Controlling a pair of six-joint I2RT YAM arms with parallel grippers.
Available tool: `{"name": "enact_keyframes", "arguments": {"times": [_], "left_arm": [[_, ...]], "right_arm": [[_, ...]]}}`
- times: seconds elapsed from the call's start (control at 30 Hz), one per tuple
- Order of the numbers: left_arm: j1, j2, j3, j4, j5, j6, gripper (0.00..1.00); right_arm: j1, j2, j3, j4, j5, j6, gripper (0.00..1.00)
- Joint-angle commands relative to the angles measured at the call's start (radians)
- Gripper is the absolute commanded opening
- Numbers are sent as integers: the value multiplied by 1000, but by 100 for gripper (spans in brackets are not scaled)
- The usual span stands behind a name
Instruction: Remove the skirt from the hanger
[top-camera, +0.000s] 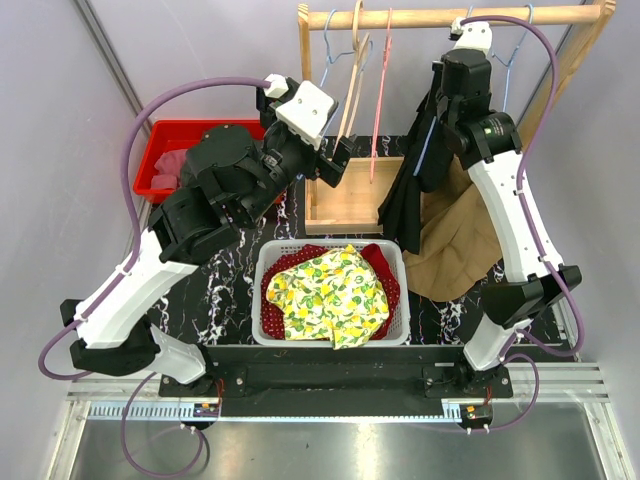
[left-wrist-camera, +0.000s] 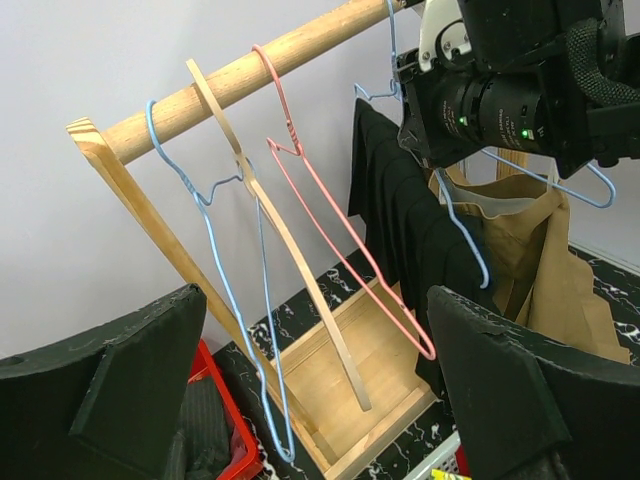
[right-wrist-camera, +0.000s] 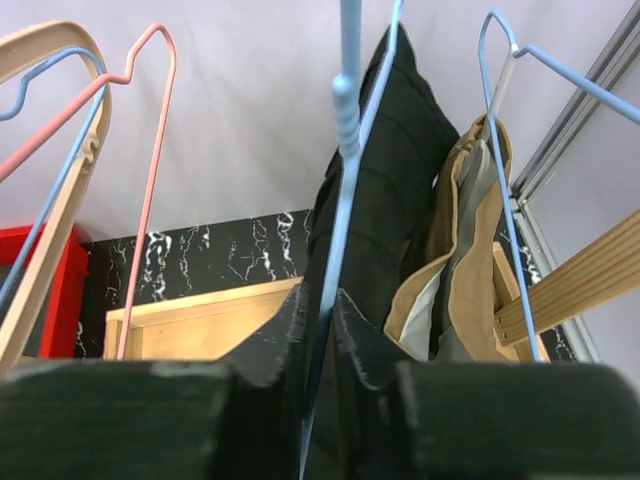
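Note:
A black skirt (top-camera: 404, 205) (right-wrist-camera: 400, 150) hangs on a thin blue wire hanger (right-wrist-camera: 345, 180) from the wooden rail (top-camera: 450, 15). My right gripper (right-wrist-camera: 333, 310) is up at the rail and is shut on that hanger's blue wire, with the black cloth just behind its fingers. In the left wrist view the skirt (left-wrist-camera: 400, 230) drops below the right arm's camera, the blue wire (left-wrist-camera: 457, 225) beside it. My left gripper (top-camera: 335, 165) (left-wrist-camera: 315, 300) stands wide open and empty, left of the skirt, in front of the bare hangers.
A blue (left-wrist-camera: 215, 270), a wooden (left-wrist-camera: 300, 290) and a pink (left-wrist-camera: 350, 250) bare hanger hang left of the skirt. A tan garment (top-camera: 460, 240) hangs to its right. Below are the rack's wooden base (top-camera: 350, 205), a white basket (top-camera: 265, 290) with yellow cloth, and a red bin (top-camera: 165, 150).

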Motion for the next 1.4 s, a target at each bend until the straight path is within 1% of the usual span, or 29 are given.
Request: {"name": "enact_keyframes", "arguments": {"times": [0.0,0.03,0.07,0.1,0.17,0.3,0.5,0.67,0.7,0.8,0.93,1.0,1.03,1.07,1.1,1.2,1.3,1.37], "left_arm": [[5,-41,-9,35,-12,9,99],[6,-41,-12,33,-10,9,99],[8,-44,-15,35,-8,8,99],[10,-45,-21,33,-10,6,99],[13,-50,-27,35,-10,5,99],[19,-53,-36,33,-7,3,99],[30,-61,-55,30,-5,-2,99],[33,-64,-71,20,19,-12,99],[33,-61,-71,16,27,-12,99],[31,-42,-75,3,77,-25,99],[-6,28,-70,0,142,-26,99],[-16,86,-23,0,153,-32,99],[-21,106,2,0,165,-44,99],[-24,129,60,0,172,-58,99],[-24,166,89,0,185,-86,99],[-24,221,169,-19,214,-129,99],[-30,257,211,-57,241,-248,99],[-36,272,258,-94,257,-294,99]], "right_arm": [[0,-6,50,14,-42,0,10],[0,-14,53,18,-46,-3,7],[0,-20,56,27,-62,-4,1],[0,-26,60,38,-71,-6,0],[0,-48,73,64,-95,-29,0],[0,-60,169,66,-118,-58,0],[0,-138,206,55,-171,-58,0],[1,-285,128,4,-243,-15,0],[1,-313,79,-2,-255,-8,0],[1,-445,10,-45,-312,41,0],[1,-552,-36,-114,-437,74,0],[3,-606,-44,-132,-476,88,0],[1,-627,-52,-137,-531,94,0],[1,-649,-74,-138,-552,100,0],[1,-687,-84,-137,-595,114,0],[1,-741,-111,-146,-657,141,0],[1,-763,-111,-149,-738,166,0],[1,-767,-107,-149,-758,172,0]]}}
